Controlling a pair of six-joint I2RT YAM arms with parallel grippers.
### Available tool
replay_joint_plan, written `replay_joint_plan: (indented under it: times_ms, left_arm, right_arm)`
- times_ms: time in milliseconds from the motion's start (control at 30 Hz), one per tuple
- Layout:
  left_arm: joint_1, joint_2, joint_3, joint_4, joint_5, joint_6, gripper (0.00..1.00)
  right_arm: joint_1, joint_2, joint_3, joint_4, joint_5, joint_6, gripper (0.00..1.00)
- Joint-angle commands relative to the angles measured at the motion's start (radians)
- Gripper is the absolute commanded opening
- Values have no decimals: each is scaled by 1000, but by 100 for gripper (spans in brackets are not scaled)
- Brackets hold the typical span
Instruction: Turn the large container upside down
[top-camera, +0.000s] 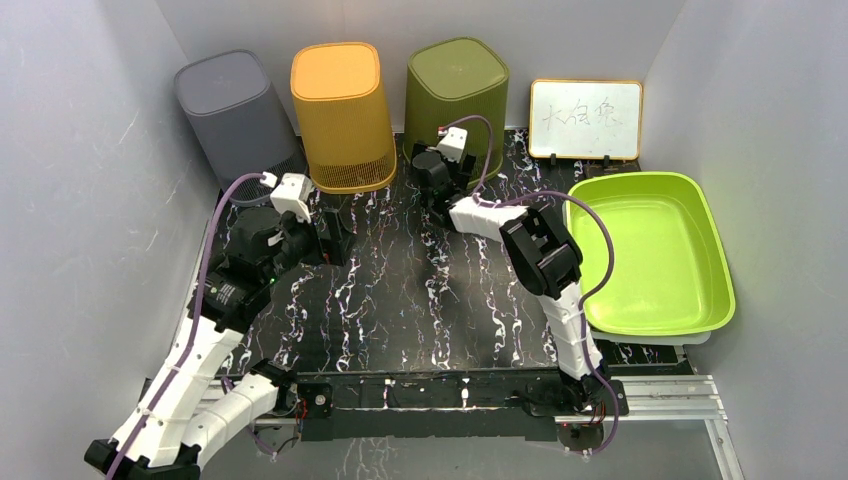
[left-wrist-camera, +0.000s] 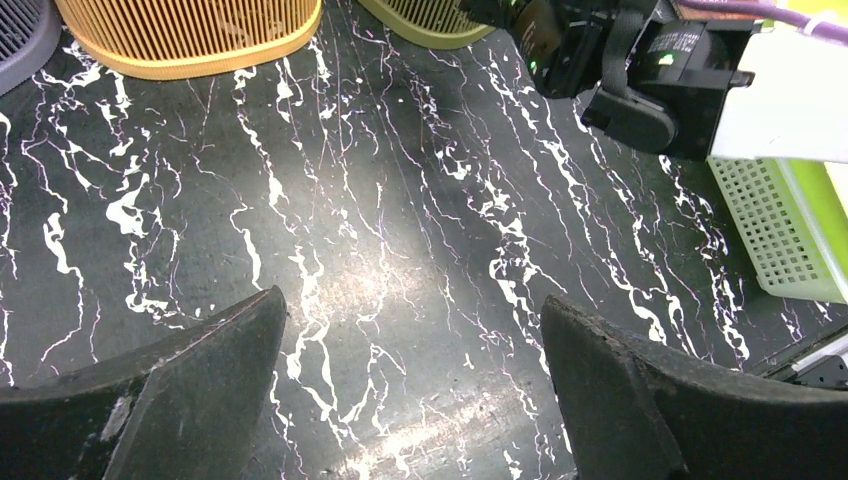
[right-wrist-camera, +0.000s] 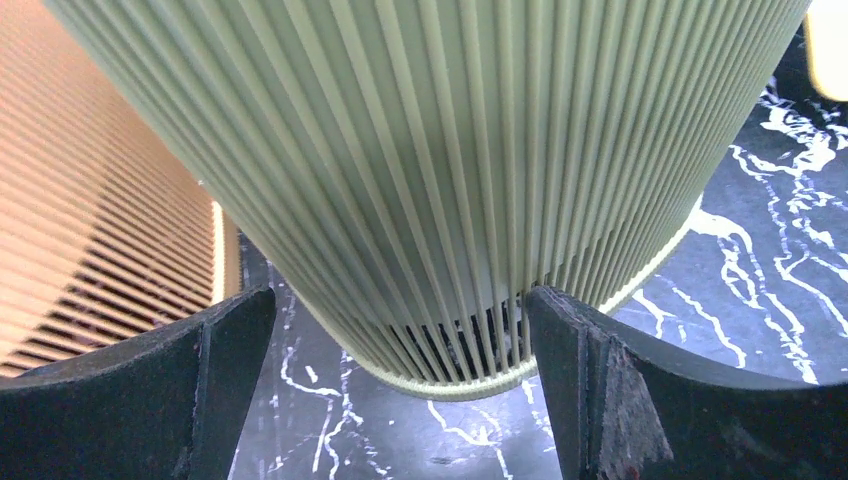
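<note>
The large olive-green slatted container (top-camera: 455, 95) stands at the back of the table with its closed end up and its wider rim on the tabletop. My right gripper (top-camera: 432, 166) is low at its front left corner, open. In the right wrist view the container's rim (right-wrist-camera: 455, 385) curves between the two fingers, and the right fingertip (right-wrist-camera: 560, 330) sits right against the slats; I cannot tell if it touches. My left gripper (top-camera: 330, 236) is open over bare tabletop in front of the orange bin, its fingers (left-wrist-camera: 215, 360) wide apart with nothing between them.
An orange slatted bin (top-camera: 342, 115) stands just left of the olive one, and a grey bin (top-camera: 230, 115) further left. A lime-green basin (top-camera: 727, 290) resting on a white mesh basket (left-wrist-camera: 780, 225) fills the right side. A small whiteboard (top-camera: 585, 118) leans at the back right.
</note>
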Motion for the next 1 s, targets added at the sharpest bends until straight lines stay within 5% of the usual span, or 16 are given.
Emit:
replay_joint_plan:
  times_ms: [0, 267, 500, 733, 967]
  left_arm:
    - [-4, 8, -15, 21, 15, -3, 98]
    - [-4, 21, -33, 6, 8, -14, 98]
    - [-4, 16, -51, -43, -25, -23, 98]
    - [-4, 12, -85, -36, -12, -51, 98]
    - [-4, 26, -102, 12, 52, -68, 98]
  right_arm:
    - [-19, 1, 67, -63, -10, -53, 98]
    - [-19, -163, -75, -190, -47, -29, 98]
    - [24, -524, -347, -276, -52, -27, 98]
    - [20, -811, -424, -654, 87, -31, 98]
    - [-144, -979, -467, -865, 92, -26, 96]
